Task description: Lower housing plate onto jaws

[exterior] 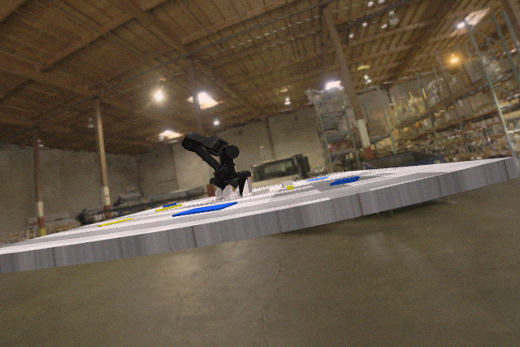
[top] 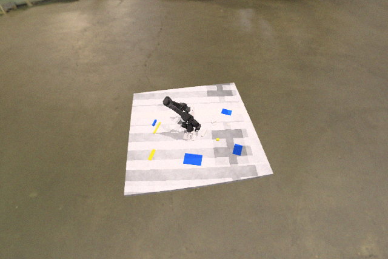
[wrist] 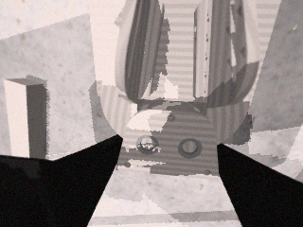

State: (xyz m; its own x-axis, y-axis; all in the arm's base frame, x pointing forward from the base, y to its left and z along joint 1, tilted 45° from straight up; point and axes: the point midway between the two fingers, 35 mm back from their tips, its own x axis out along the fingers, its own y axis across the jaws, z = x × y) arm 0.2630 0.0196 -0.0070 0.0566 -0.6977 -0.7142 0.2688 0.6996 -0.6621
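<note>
Holding the plate (wrist: 168,163) between two wide-standing fingers

The pincer (top: 190,129) (exterior: 231,188) (wrist: 167,142) is open quite wide, yet it is gripping the plate, with one dark finger at each side edge. The plate is low above the tabletop (top: 162,174) (exterior: 378,201), at the near end of the two jaws in the wrist view. These jaws lie side by side, with a long gap between them. Two round features are visible on the plate, and light and shadow bands cross it. I cannot tell whether it is level or fully seated on the stubs.

The arm (top: 177,110) (exterior: 207,157) is bent, with its end low. In the wrist view, a pale block (wrist: 24,118) stands apart from the plate, at the left. A large blue slab (top: 192,159) (exterior: 205,209) lies flat, apart from the pincer.
</note>
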